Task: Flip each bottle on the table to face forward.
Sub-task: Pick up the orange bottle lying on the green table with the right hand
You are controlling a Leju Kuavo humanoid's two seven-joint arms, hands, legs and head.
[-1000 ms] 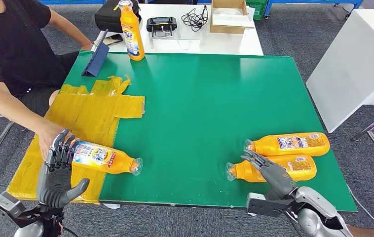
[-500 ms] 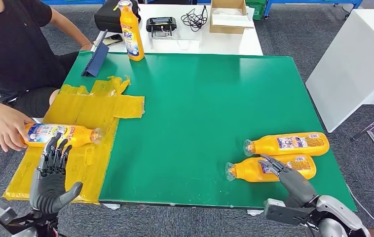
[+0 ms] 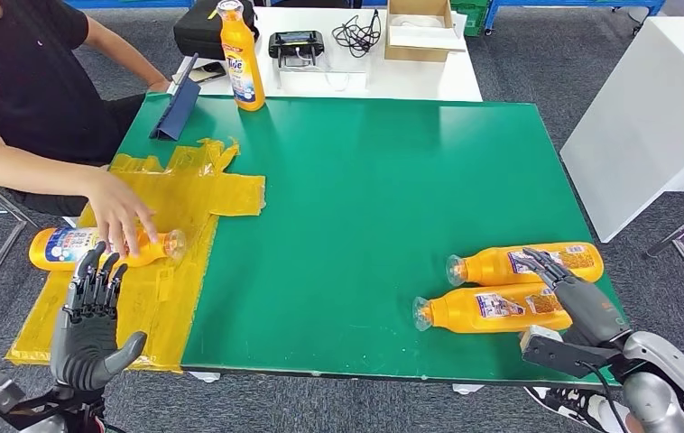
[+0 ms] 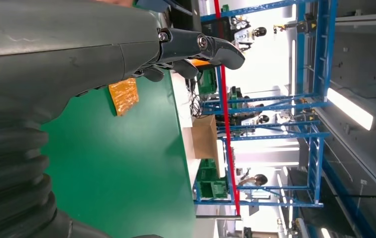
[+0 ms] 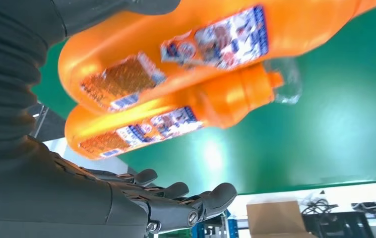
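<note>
Our left hand (image 3: 91, 317) hovered low, palm up, fingers spread and straight, holding nothing. Our right hand (image 3: 577, 293) reached forward from its silver arm (image 3: 661, 388), fingers extended and apart, also gripping nothing.

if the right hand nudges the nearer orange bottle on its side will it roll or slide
Probably slides or pivots rather than rolls: the nearer orange bottle looks flattened, lying label-up. It may bump the farther bottle lying beside it. Its smooth plastic looks glossy, so the right hand could slip.
</note>
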